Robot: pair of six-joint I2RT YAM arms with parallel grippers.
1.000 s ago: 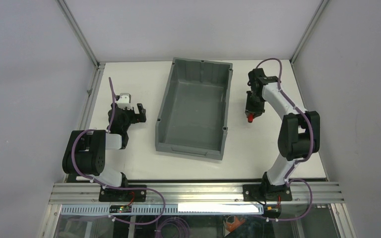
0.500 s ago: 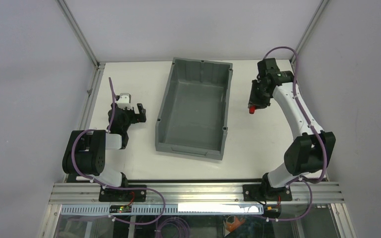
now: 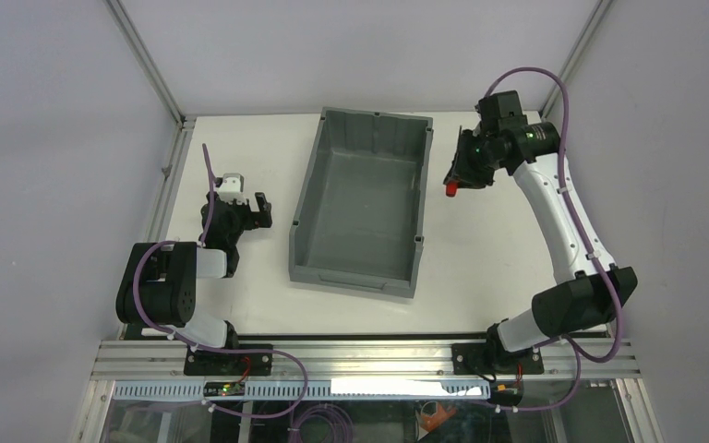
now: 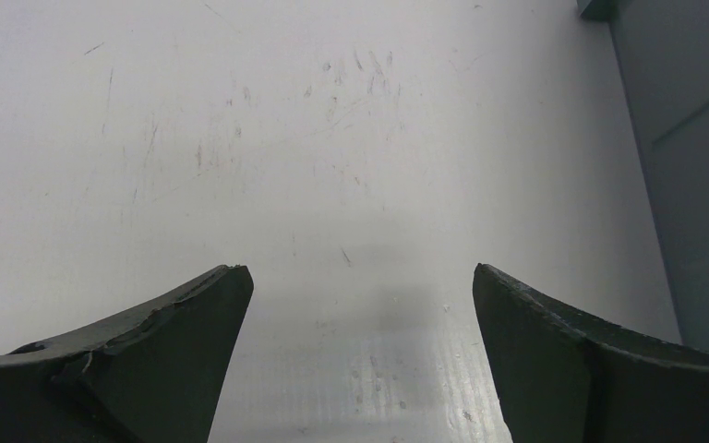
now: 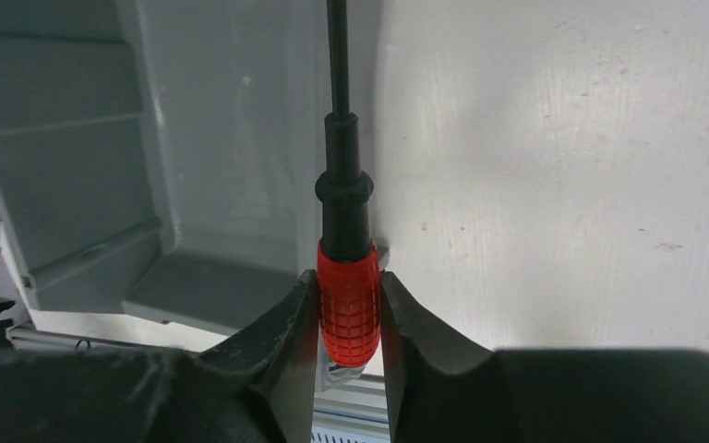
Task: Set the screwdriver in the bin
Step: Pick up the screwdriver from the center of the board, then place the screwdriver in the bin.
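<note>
Clamping the screwdriver (image 5: 349,314), the right pincer (image 5: 348,282) hangs outside the bin (image 5: 65,175) wall; the left pincer (image 4: 360,288) gapes.

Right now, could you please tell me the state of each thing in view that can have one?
screwdriver: clamped by its red handle, not yet in the bin.
bin: upright, nothing inside.
right gripper: shut on the screwdriver, beside the bin's right wall.
left gripper: open, holding nothing.

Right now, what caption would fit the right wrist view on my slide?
The right gripper holds the screwdriver by its red handle, black shaft pointing away, next to the bin.
</note>
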